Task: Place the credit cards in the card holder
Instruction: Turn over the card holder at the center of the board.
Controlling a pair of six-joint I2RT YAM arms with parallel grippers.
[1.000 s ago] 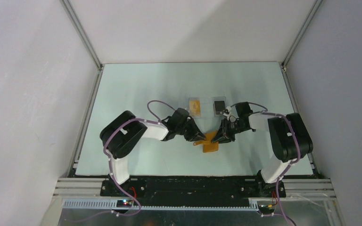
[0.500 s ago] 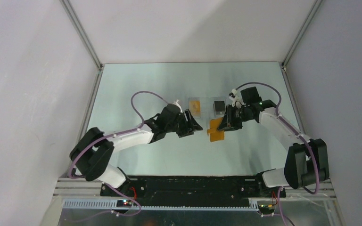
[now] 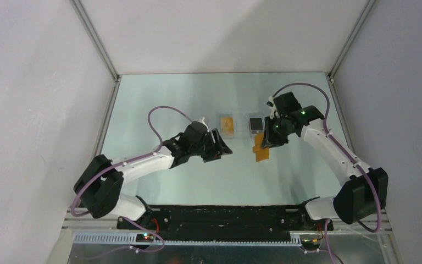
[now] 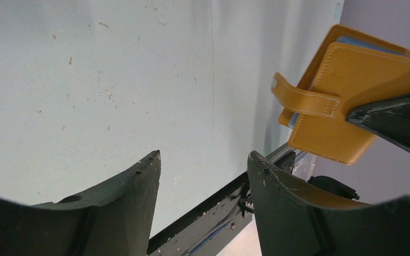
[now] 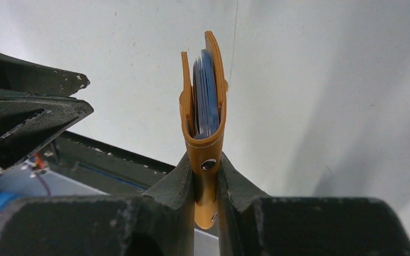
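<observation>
card holder near table middle, right of centre, off surface, one edge pinched in right gripper. credit cards inside, between its two flaps. left gripper left of card holder, apart, nothing between fingers. toward far edge, side by side: left plastic rectangle just behind left gripper, right plastic rectangle just left of right gripper.

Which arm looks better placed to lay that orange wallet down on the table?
The right. The right claw is clamped on the card holder, blue credit cards tucked inside, held above the table. The left claw stands open and empty, apart from it.
</observation>
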